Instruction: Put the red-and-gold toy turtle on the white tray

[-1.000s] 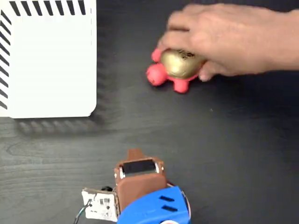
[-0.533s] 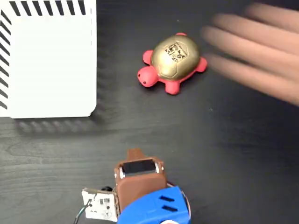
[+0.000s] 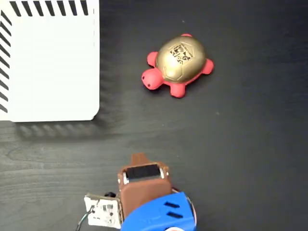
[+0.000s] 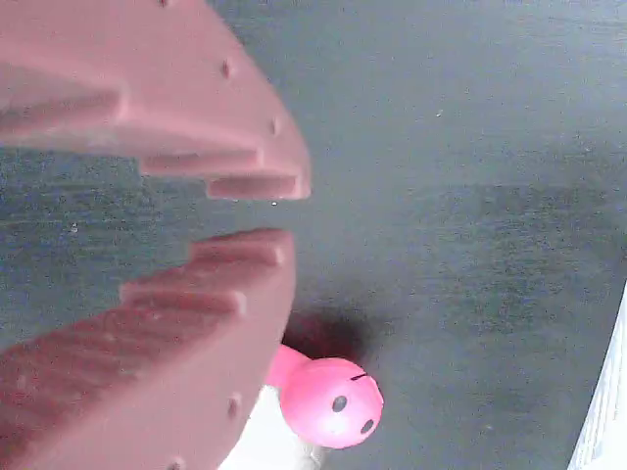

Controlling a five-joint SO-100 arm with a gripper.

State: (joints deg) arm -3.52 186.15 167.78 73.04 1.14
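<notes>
Red-and-gold toy turtle [image 3: 179,64] on dark table [image 3: 240,154], well beyond empty jaws

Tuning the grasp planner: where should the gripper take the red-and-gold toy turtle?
Probably across the shiny gold domed shell of the red-and-gold toy turtle, coming straight down, fingers on its two long flanks between the red feet. It sits upright on the dark table, head towards the white striped tray, nothing touching it. The dome is smooth, so close low. The gripper is only slightly parted; open wider first.
</notes>
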